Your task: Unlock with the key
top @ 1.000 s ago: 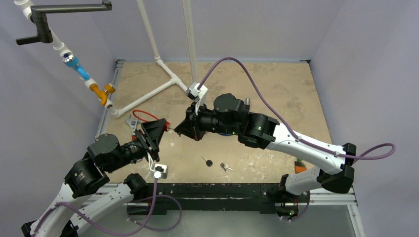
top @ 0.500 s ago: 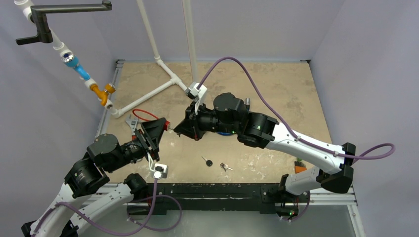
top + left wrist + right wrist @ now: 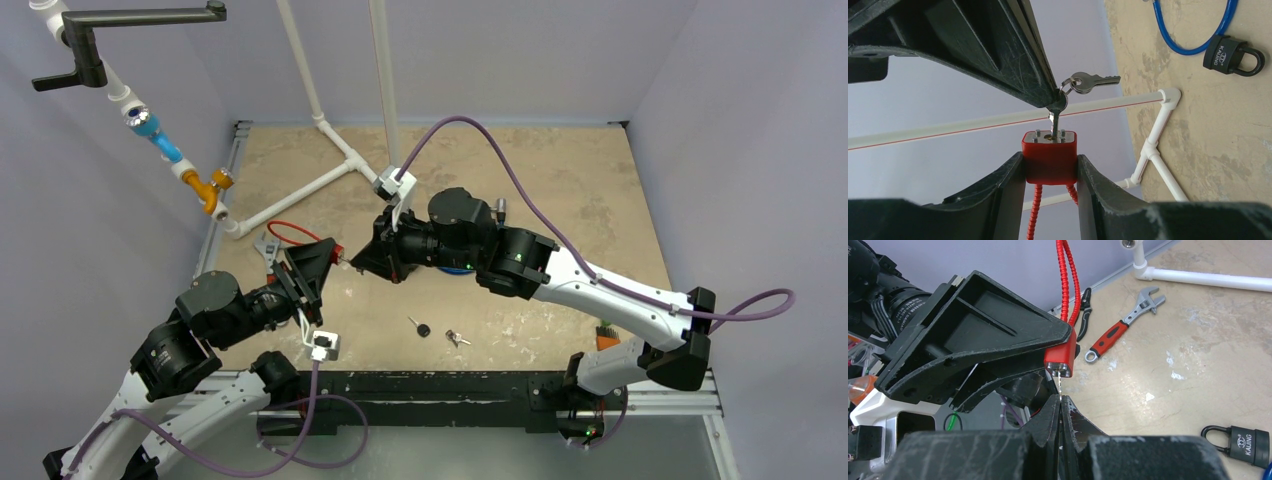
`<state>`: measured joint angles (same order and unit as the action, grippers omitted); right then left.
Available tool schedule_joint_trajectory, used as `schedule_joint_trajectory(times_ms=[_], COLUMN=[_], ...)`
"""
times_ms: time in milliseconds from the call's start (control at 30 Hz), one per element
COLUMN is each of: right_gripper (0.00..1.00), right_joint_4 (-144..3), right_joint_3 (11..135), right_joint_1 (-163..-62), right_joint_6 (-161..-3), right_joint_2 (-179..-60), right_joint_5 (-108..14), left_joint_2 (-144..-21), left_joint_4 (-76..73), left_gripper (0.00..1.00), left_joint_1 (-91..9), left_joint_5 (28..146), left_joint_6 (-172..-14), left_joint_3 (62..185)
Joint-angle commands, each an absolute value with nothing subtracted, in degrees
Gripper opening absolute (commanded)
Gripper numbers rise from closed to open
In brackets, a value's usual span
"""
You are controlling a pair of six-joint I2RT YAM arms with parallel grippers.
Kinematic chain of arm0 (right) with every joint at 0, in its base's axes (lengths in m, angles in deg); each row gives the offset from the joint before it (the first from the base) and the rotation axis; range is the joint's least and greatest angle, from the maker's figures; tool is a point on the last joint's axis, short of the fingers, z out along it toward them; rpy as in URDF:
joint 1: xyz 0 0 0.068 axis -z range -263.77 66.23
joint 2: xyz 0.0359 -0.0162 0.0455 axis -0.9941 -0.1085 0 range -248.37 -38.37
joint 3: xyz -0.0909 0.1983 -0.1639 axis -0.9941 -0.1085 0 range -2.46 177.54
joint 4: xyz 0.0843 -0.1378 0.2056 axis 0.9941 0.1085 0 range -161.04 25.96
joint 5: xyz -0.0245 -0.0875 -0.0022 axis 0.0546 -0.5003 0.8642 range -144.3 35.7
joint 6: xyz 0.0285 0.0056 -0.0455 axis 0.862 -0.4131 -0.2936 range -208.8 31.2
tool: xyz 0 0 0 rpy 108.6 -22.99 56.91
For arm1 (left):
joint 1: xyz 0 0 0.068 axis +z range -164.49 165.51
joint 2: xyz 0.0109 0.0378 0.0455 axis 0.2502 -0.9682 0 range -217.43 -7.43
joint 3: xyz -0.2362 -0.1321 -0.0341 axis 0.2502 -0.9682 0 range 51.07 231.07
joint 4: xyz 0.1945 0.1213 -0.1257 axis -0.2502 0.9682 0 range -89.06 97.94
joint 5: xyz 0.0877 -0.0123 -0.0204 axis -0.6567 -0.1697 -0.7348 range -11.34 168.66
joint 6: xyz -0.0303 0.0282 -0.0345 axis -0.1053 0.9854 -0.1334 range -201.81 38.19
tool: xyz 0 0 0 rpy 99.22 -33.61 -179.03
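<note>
My left gripper [image 3: 1050,161] is shut on the sides of a red padlock [image 3: 1050,165], held above the table with its keyhole face towards the right arm. The padlock's red cable shackle [image 3: 1067,285] trails behind it. My right gripper [image 3: 1060,399] is shut on a silver key [image 3: 1056,112] whose blade tip sits in the keyhole. A second key [image 3: 1094,80] hangs from the same ring. In the top view the two grippers meet at the padlock [image 3: 337,252], left of the table's middle.
A black padlock [image 3: 1230,54] and a blue cable [image 3: 1193,42] lie on the table. A red-handled wrench [image 3: 1123,325] and pliers [image 3: 1085,307] lie by the left edge. Loose keys [image 3: 420,327] [image 3: 457,338] lie near the front. A white pipe frame [image 3: 320,180] stands behind.
The right arm has edged slightly left, towards the padlock. The left arm and the padlock have not moved.
</note>
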<state>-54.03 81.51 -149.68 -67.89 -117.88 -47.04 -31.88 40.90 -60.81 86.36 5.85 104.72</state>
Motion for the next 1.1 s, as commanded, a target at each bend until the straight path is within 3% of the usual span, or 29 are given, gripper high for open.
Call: schedule_joint_trajectory(times_ms=[0,1067], right_gripper=[0.00,0.00], right_joint_4=[-57.14,-59.83], right_joint_3=[81.56,80.05], right_joint_1=[-149.32,-149.25], right_joint_6=[-68.17,-66.15], right_joint_2=[-117.15,-119.11], right_joint_5=[-45.53,-46.48], left_joint_2=[-31.30,-33.15], left_joint_4=[38.04,38.02], left_gripper=[0.00,0.00], left_joint_1=[-61.16,-61.42], left_joint_5=[86.73,83.20], left_joint_6=[6.43,5.46], left_joint_3=[105.83,106.92])
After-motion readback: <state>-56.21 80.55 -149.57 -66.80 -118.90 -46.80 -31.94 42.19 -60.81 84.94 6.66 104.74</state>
